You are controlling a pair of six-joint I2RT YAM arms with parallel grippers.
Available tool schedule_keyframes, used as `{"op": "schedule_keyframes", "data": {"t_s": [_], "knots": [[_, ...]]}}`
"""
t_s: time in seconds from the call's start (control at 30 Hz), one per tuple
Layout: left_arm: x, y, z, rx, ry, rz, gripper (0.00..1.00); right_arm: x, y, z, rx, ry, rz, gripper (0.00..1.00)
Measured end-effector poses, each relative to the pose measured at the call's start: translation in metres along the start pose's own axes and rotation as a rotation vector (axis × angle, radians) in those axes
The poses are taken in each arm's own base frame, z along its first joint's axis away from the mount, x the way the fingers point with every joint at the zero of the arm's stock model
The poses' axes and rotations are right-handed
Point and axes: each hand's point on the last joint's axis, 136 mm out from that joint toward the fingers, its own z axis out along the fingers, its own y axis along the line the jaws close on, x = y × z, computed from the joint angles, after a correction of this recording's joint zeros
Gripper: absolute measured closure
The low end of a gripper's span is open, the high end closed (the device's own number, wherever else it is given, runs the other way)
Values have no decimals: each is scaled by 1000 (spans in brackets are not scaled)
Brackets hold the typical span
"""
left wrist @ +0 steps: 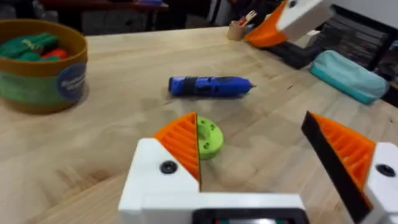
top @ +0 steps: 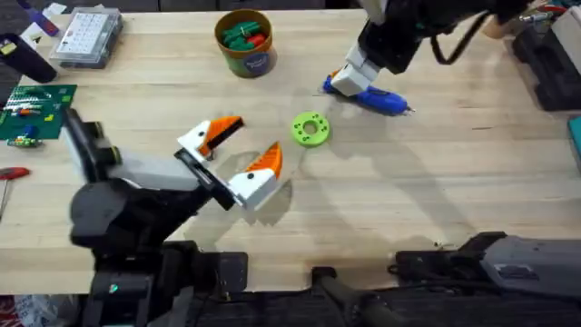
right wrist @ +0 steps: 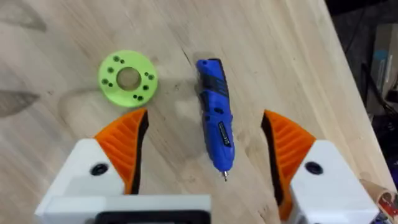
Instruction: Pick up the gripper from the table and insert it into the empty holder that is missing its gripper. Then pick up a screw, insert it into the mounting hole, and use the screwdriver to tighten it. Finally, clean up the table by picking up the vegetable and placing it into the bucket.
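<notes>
Seen from overhead, the left gripper hovers empty near the table's middle, orange-padded fingers spread wide. At its two o'clock lies a green disc with holes; at twelve o'clock stands the bucket. Farther right, the right gripper hangs spread wide over the blue screwdriver, which lies flat between its fingers, untouched. To grip well, it should probably descend straight and clamp the thick body evenly.

Bright even light, soft shadows, blurred near arms.
</notes>
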Motion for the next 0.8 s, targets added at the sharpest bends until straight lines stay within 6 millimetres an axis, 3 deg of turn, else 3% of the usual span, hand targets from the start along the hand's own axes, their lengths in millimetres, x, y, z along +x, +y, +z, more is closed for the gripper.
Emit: {"op": "schedule_keyframes", "data": {"t_s": [0.17,0.37,0.53,0.8], "knots": [[-30,-3,-9,-54,-44,24,13,2,1,-23,14,-30,28,6],[-64,-8,-16,-111,-69,61,14,5,2,-32,15,-34,51,5],[-68,4,-10,-167,34,0,14,9,5,-32,7,-18,72,5],[-68,4,-10,-167,34,0,14,9,5,-32,7,-18,72,5]]}}
